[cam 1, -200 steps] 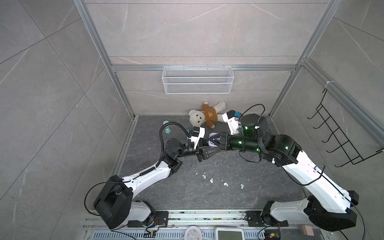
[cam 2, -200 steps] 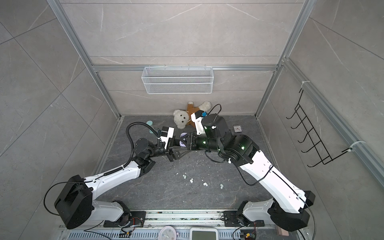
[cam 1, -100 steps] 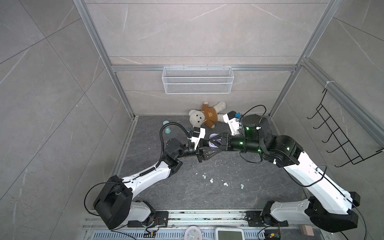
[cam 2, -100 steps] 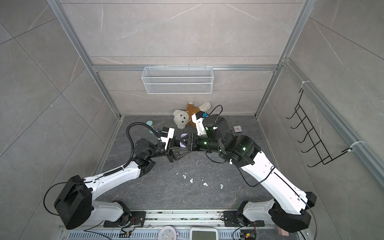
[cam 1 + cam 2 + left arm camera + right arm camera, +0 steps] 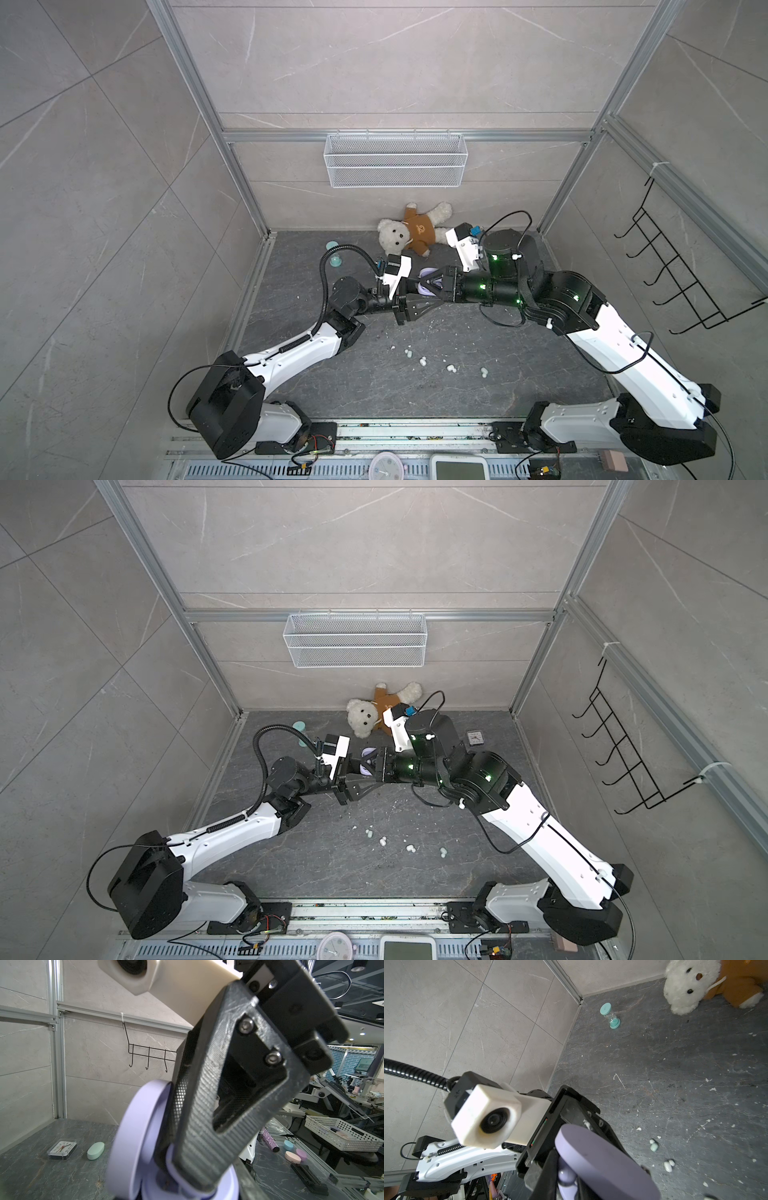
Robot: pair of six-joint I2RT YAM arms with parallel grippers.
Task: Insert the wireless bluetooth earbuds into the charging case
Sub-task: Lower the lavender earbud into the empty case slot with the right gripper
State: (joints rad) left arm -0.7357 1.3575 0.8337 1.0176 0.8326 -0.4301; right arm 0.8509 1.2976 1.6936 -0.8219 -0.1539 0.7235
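My left gripper (image 5: 422, 294) is shut on the base of a lilac charging case (image 5: 428, 275), holding it above the floor with its lid (image 5: 128, 1142) open. My right gripper (image 5: 420, 284) reaches into the case from the right, and one of its ribbed black fingers (image 5: 199, 1122) fills the left wrist view. In the right wrist view the right gripper (image 5: 566, 1180) is shut on a lilac earbud (image 5: 566, 1174) under the raised lid (image 5: 602, 1163). Several loose earbuds lie on the floor in front, among them a mint one (image 5: 653, 1147), a white one (image 5: 668, 1165) and pale ones (image 5: 423, 361) (image 5: 411, 848).
A teddy bear (image 5: 415, 232) lies against the back wall and a teal hourglass (image 5: 334, 253) stands at the back left. A small clock (image 5: 473, 738) and a mint case (image 5: 95, 1150) sit at the back right. A wire basket (image 5: 395, 160) hangs behind and black hooks (image 5: 685, 282) hang on the right wall.
The right arm has shifted slightly, keeping its gripper at the case. The left gripper and the case have stayed in place.
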